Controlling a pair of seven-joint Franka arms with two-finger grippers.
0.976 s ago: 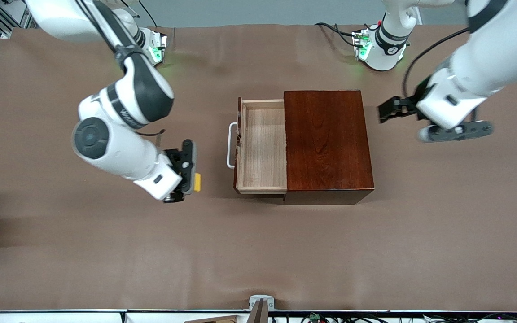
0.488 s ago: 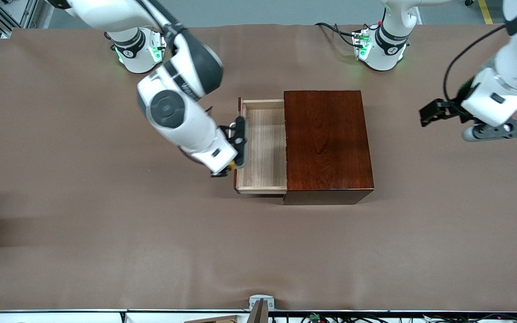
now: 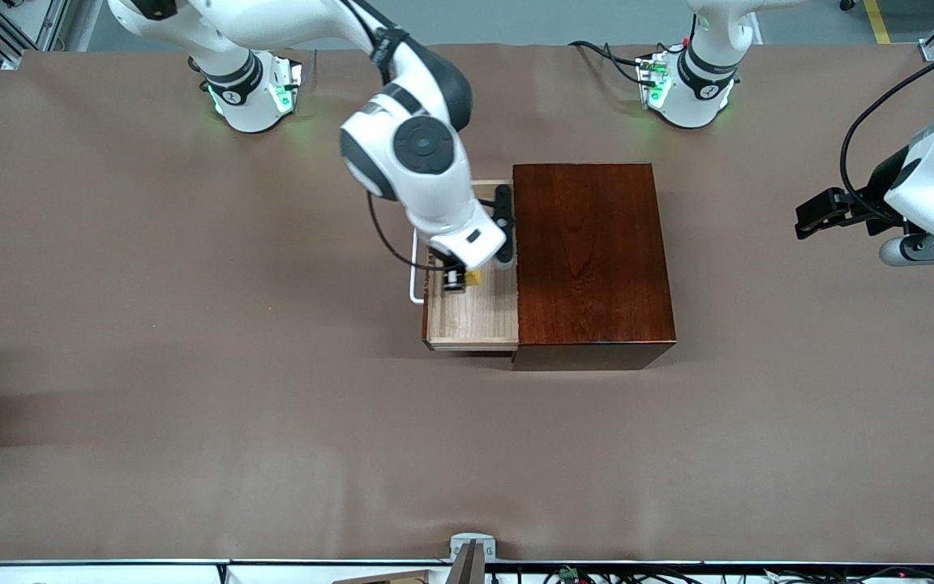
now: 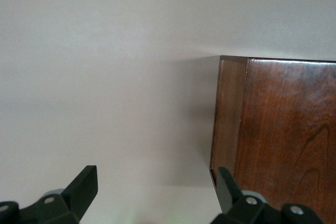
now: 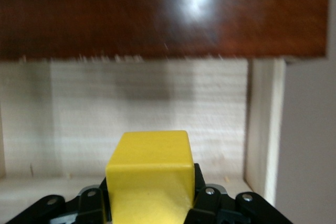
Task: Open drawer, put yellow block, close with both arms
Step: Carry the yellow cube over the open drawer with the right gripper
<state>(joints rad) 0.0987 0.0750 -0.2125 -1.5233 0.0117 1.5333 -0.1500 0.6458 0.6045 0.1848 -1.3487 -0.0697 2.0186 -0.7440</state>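
Yellow block carried from the bench to over the open drawer.
Right gripper jaws clamped on it, release pending; left gripper held open at the box's three o'clock.

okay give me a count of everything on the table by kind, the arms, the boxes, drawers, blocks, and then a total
White jointed robot arms with black two-finger grippers: 2 (right gripper, left gripper)
Glossy dark reddish-brown wooden box: 1
Pale unfinished wood drawer with white bar handle: 1, pulled open
Small yellow cube block: 1, held in the right gripper over the drawer
Total: 5

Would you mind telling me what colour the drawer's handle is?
White; the handle shows best in the front view.
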